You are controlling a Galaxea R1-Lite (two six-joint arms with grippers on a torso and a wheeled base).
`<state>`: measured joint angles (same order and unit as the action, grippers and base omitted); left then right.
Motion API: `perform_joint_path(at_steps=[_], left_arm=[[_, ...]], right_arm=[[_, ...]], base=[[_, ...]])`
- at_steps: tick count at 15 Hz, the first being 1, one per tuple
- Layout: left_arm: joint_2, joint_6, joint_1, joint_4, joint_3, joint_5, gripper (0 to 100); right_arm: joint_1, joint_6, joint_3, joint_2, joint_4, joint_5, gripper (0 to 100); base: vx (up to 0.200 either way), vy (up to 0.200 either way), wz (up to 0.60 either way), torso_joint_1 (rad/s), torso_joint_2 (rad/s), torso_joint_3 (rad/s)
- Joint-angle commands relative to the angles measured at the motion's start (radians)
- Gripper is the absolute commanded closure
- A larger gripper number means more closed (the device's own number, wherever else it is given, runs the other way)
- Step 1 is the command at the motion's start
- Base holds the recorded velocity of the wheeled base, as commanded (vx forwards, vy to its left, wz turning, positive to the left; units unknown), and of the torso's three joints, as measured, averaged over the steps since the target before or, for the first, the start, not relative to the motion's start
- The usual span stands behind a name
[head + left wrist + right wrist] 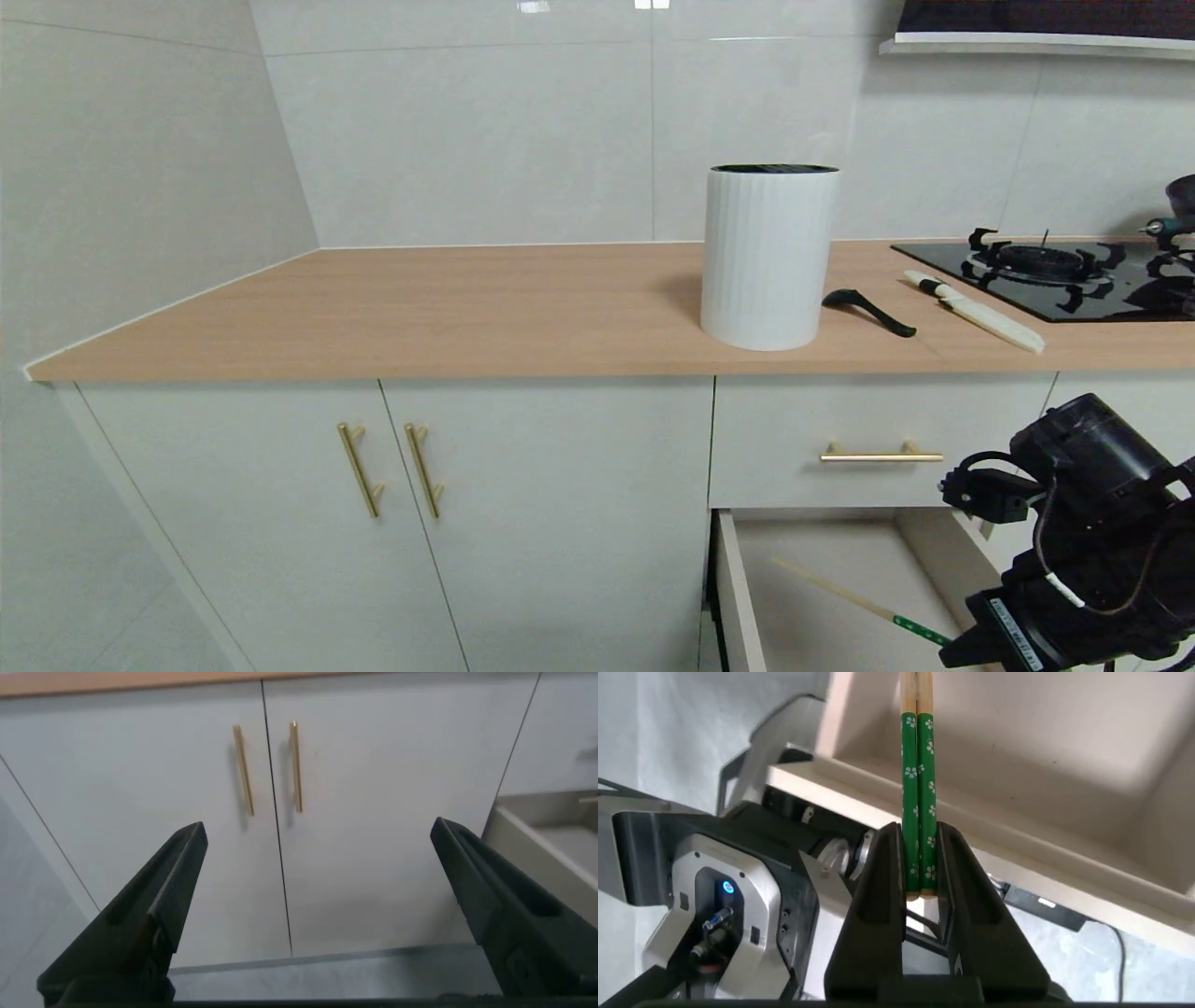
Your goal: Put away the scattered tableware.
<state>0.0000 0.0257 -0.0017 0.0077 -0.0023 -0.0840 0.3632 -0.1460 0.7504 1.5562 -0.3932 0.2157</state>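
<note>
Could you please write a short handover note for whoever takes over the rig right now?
Right gripper: jaws shut on the green-handled chopsticks, tips over the open drawer.
Left gripper: jaws open, empty, facing the cabinet doors.
On the counter: black spoon and knife lie beside the white holder.
Done: chopsticks picked up.
Left: release them into the drawer, then stow spoon and knife.

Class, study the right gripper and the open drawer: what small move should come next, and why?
Probably lower a little, then open. The right gripper is shut on the chopsticks, whose tips reach over the open drawer, so releasing there should drop them inside.
</note>
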Motion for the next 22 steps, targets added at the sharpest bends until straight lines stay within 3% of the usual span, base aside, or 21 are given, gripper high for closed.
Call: perform_joint_path(at_steps=[1, 6, 11, 12, 14, 17, 20, 22], left_arm=[[0.000, 0.000, 0.000, 0.000, 0.001, 0.000, 0], [0.000, 0.000, 0.000, 0.000, 0.001, 0.000, 0], [0.000, 0.000, 0.000, 0.000, -0.001, 0.000, 0], [0.000, 0.000, 0.000, 0.000, 0.001, 0.000, 0], [0.000, 0.000, 0.000, 0.000, 0.001, 0.000, 0], [0.000, 0.000, 0.000, 0.000, 0.001, 0.000, 0], [0.000, 0.000, 0.000, 0.000, 0.001, 0.000, 0], [0.000, 0.000, 0.000, 0.000, 0.001, 0.000, 0]], right_arm=[[0.000, 0.000, 0.001, 0.028, -0.001, -0.001, 100], [0.000, 0.000, 0.001, 0.041, 0.002, -0.003, 100], [0.000, -0.001, 0.001, 0.157, 0.112, -0.004, 100], [-0.012, -0.011, 0.012, 0.266, 0.229, -0.016, 100], [-0.017, -0.133, 0.079, 0.420, 0.338, -0.090, 100], [-0.012, -0.187, 0.153, 0.564, 0.367, -0.142, 100], [-0.006, -0.231, 0.153, 0.694, 0.494, -0.168, 100], [0.023, -0.245, 0.142, 0.717, 0.511, -0.243, 100]], base=[[0.000, 0.000, 0.00, -0.154, 0.46, 0.295], [0.000, 0.000, 0.00, -0.128, 0.43, 0.302], [0.000, 0.000, 0.00, -0.019, 0.08, 0.052], [0.000, 0.000, 0.00, 0.000, 0.00, 0.000], [0.000, 0.000, 0.00, 0.000, 0.00, 0.000], [0.000, 0.000, 0.00, 0.000, 0.00, 0.000], [0.000, 0.000, 0.00, 0.000, 0.00, 0.000], [0.000, 0.000, 0.00, 0.000, 0.00, 0.000]])
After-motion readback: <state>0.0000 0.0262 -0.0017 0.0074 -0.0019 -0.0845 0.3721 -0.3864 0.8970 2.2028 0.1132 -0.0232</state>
